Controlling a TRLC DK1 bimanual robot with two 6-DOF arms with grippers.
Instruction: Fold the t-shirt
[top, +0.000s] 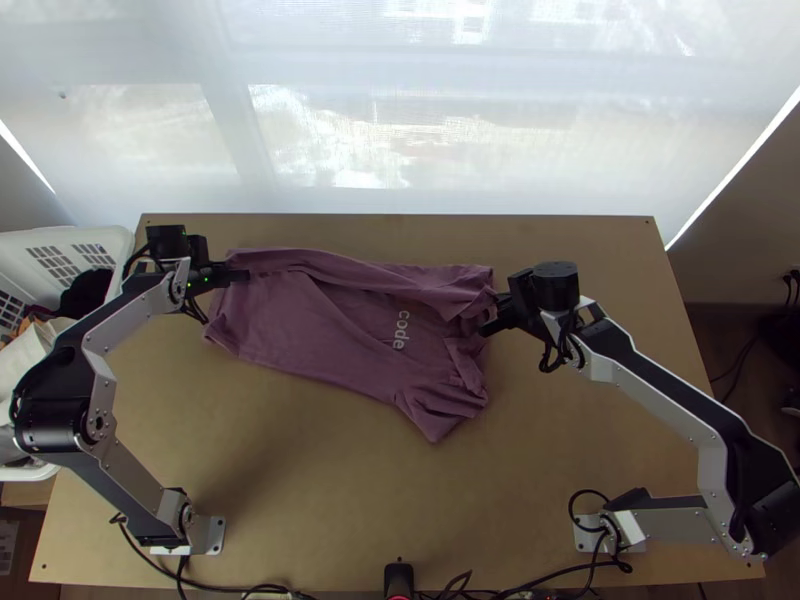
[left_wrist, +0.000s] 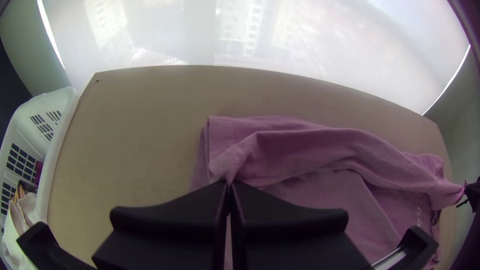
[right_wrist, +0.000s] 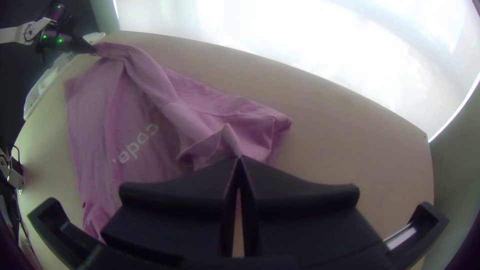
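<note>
Seen from above, with twelve o'clock at the window side, the shirt (top: 340, 340) lies on the table (top: 330, 500), stretched between nine and three o'clock. Its twelve o'clock edge is turned over in a long, loose strip towards the middle, leaving pale lettering (top: 401, 330) face up beside it. A creased, bunched part of the shirt points out to about five o'clock. The left gripper (top: 238, 276) is at the shirt's ten o'clock end, its fingers pressed together on a pinch of the turned-over cloth. The right gripper (top: 490, 322) is at the shirt's three o'clock end, its fingers closed on another pinch of that strip. A white basket (top: 118, 243) with cloth in it stands beside the table at nine o'clock.
</note>
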